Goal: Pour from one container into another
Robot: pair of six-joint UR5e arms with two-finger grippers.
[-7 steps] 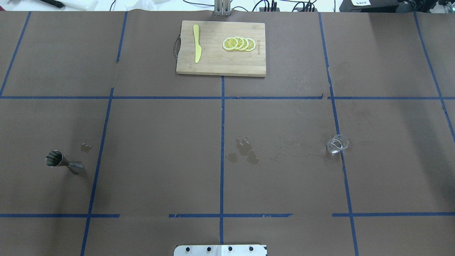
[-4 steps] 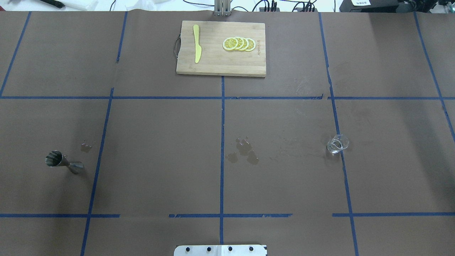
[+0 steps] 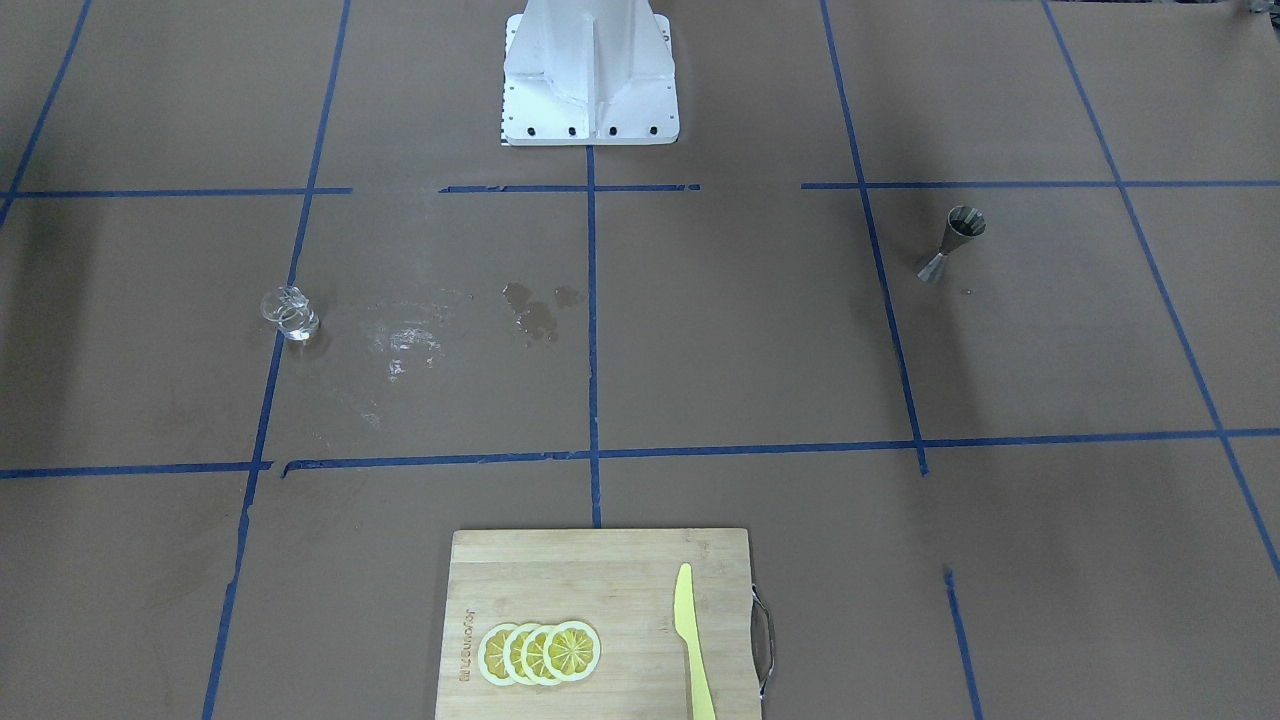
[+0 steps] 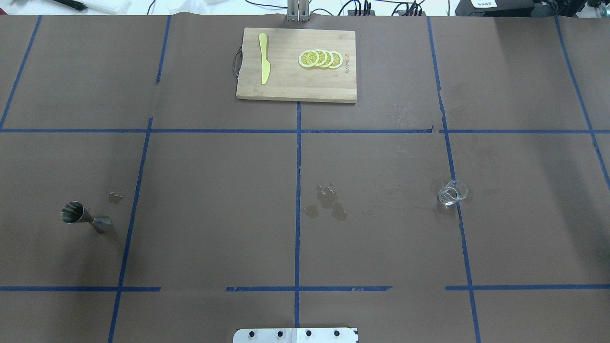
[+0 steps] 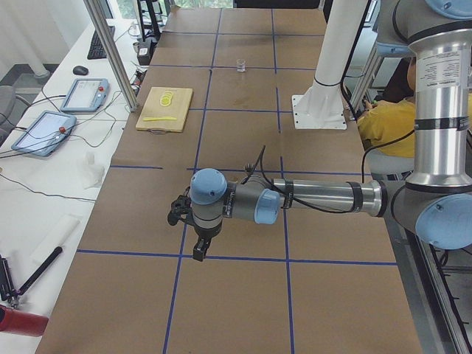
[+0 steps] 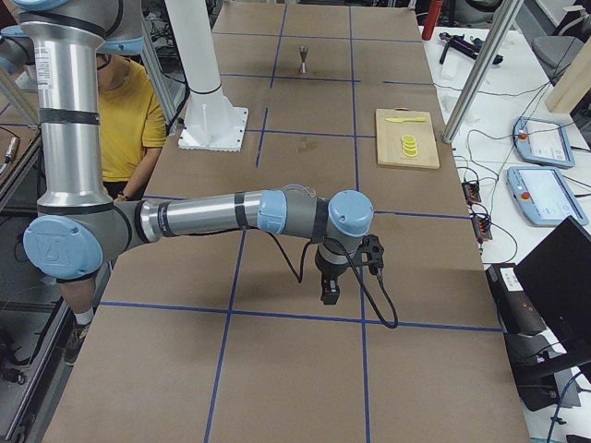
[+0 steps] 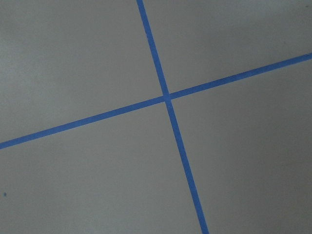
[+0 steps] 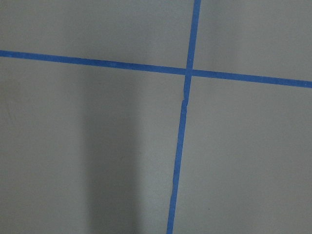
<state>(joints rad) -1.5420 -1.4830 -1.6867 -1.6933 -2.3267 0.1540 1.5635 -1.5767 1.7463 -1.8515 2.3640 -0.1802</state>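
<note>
Overhead exterior: jigger [image 4: 86, 218] stands upright on the robot's left part of the desk [image 4: 214, 190]. Small clear glass [image 4: 452, 193] stands upright on its right, well apart. Wet patches [image 4: 326, 204] lie between them. Left end effector [image 5: 198, 252] and right end effector [image 6: 330, 293] hang over bare desk, far from both containers; open or closed, cannot tell. Risks: the jigger's narrow waist could tip under an off-centre grasp; the transparent glass is easily misjudged; its small mouth invites a spill.
</note>
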